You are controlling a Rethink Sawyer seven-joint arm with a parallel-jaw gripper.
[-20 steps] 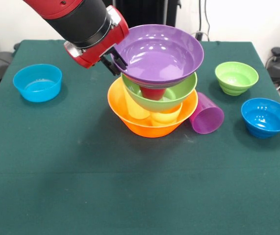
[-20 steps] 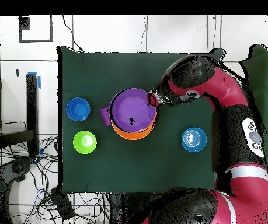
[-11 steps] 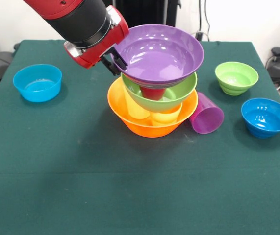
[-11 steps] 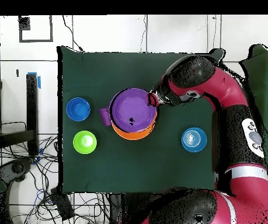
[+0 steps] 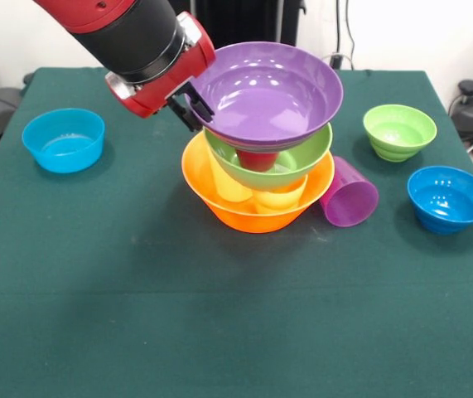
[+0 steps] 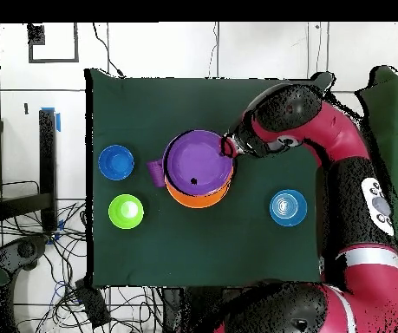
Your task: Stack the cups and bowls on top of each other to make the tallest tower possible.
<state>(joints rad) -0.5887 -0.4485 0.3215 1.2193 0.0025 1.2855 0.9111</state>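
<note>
Dark green cloth covers the table [image 5: 137, 332], which stands on a pale tiled floor; loose black cables [image 6: 37, 251] trail beside one edge in the overhead view, and a white wall shows behind in the front view.

Robot arm [image 5: 132, 33], red and black, is cut off by the top of the front view. Its gripper [image 5: 188, 103] is clamped on the left rim of the large glossy purple plastic bowl [image 5: 269, 87]; the fingertips are dark and partly masked by that rim.

Tower [image 5: 261, 157], at table centre: large orange plastic bowl [image 5: 253, 217] lowest, large lime green bowl [image 5: 302, 162] above it, purple bowl on top, tilted. Cups between the layers are largely hidden: a red-pink ribbed cup [image 5: 258, 157] shows under the purple bowl, and a pale yellow cup [image 5: 229, 189] and a yellow-orange cup [image 5: 281, 197] show inside the orange bowl. From overhead the purple bowl conceals nearly everything beneath.

Purple ribbed cup [image 5: 349, 194] lies on its side, touching the orange bowl.

Small bowls stand apart on the cloth: one blue [image 5: 64, 139] alone on one side, one lime green [image 5: 399, 131] and a second blue [image 5: 449, 198] on the other.
</note>
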